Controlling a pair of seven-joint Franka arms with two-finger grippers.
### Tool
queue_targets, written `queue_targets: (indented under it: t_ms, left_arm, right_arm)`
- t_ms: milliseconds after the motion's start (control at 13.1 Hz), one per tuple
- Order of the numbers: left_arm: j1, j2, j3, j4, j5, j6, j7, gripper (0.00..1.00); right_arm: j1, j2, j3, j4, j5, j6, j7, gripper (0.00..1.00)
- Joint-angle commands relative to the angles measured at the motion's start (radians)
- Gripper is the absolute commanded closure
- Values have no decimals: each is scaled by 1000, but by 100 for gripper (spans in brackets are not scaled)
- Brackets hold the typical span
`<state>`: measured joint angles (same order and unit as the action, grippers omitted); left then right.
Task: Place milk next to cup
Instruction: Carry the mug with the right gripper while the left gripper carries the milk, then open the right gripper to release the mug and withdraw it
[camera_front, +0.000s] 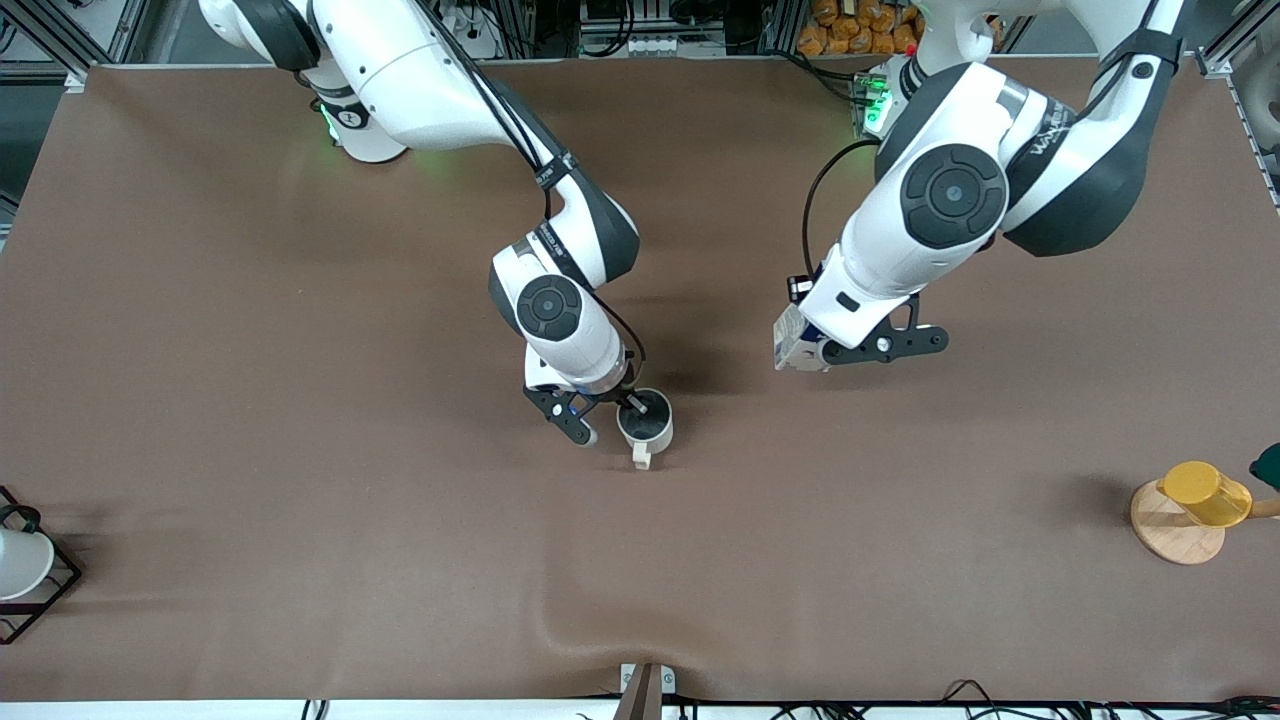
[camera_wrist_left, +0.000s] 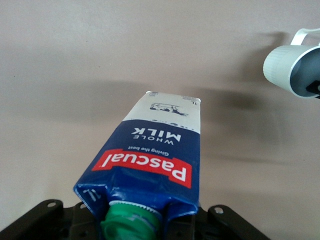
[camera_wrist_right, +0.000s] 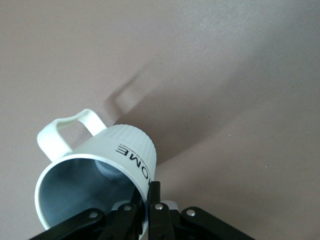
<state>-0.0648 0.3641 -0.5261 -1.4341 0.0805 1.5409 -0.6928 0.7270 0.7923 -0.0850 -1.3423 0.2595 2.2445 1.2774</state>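
Observation:
The cream-white cup (camera_front: 645, 422) with a dark grey inside is upright at the middle of the table, its handle toward the front camera. My right gripper (camera_front: 630, 402) is shut on the cup's rim wall, one finger inside and one outside; in the right wrist view the gripper (camera_wrist_right: 148, 199) pinches the cup (camera_wrist_right: 102, 162). My left gripper (camera_front: 812, 352) is shut on the milk (camera_front: 793, 343), held tilted high over the table toward the left arm's end from the cup. The left wrist view shows the blue milk carton (camera_wrist_left: 155, 150) with its green cap, and the cup (camera_wrist_left: 291, 67) farther off.
A yellow cup (camera_front: 1205, 493) lies on a round wooden stand (camera_front: 1172, 530) at the left arm's end, with a dark green thing (camera_front: 1268, 466) at the edge. A white cup in a black wire frame (camera_front: 22, 565) is at the right arm's end.

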Motion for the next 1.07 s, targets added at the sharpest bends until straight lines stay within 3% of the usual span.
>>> queue_targets:
  t_ms: [0,228,457,838,990]
  left_arm:
    - [7,-24,-9,-12,-19,-13,-22,100]
    - [10,-25,-25,-12,-19,-27,-22,100]
    - [8,-37,-25,-12,-39,-28,-24,100]
    - [7,-46,-49,-12,-45,-28,-62,100]
    - [5,-51,-64,-12,-47,-45,-67,100]
  right_arm:
    - [11,1,-19,40,-17,-17,10,0]
    - [-1,-15,-24,49,-17,-103,8,0]
    - [-85,-35,-21,153,-16,-306,-21,0]
    - [-199,-149,-24,175,-26,-488,-205,0]
    - [-260,-192,-22,169,-89,-570,-352,0]
